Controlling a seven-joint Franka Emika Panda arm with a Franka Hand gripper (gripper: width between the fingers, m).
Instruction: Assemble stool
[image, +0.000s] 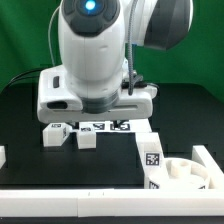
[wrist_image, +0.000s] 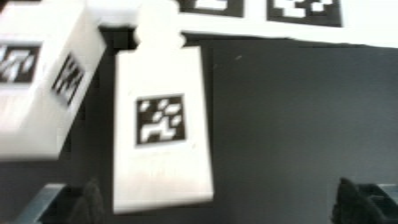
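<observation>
- Plainly wide open, the tool (wrist_image: 214, 205) has hold of nothing. In the wrist view its two dark fingertips (wrist_image: 64, 205) stand far apart.
- Between those fingertips lies one white leg (wrist_image: 164, 125) of the stool, a long block with a black-and-white tag facing the camera. It sits nearer one fingertip than the other, and dark bench (wrist_image: 294, 110) shows on either side of it, so no contact is visible.
- Just beside that leg, at an angle to it, is a neighbouring leg (wrist_image: 45, 80), also tagged. Whether the two touch cannot be told.
- Past the far end of the leg, tags of the marker board (wrist_image: 302, 10) are partly in view.
- In the exterior view the tool's dark fingertips show just below the arm. Below it, by the marker board, sit a small leg piece (image: 55, 133) and a shorter block (image: 86, 138). Which of these the wrist view shows is unclear.
- Well apart, toward the exterior view's right, a third leg (image: 150, 155) lies flat with its tag up, and the round seat (image: 195, 172) is just beside it.
- A long white border rail (image: 90, 205) runs along the near edge.
</observation>
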